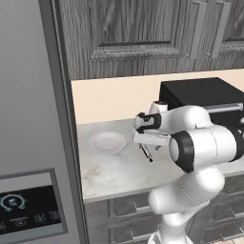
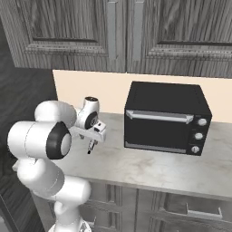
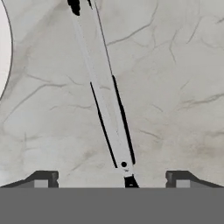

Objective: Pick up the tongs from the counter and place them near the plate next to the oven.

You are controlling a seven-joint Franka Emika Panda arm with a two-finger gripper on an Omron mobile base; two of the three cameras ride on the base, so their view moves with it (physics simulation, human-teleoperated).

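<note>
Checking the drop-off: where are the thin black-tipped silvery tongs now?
The tongs lie on the marble counter between the white plate and the black toaster oven, under the open gripper.

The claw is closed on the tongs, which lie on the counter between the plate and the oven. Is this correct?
Not quite. In the hand view the claw is open, its fingertips apart on either side of the tongs. The tongs do lie on the counter between the plate and the oven.

wall: beige backsplash (image 1: 114,97)
cabs: dark grey wood uppers (image 2: 68,31), drawers (image 2: 181,210) below
fridge: steel (image 1: 28,119), L side
</note>
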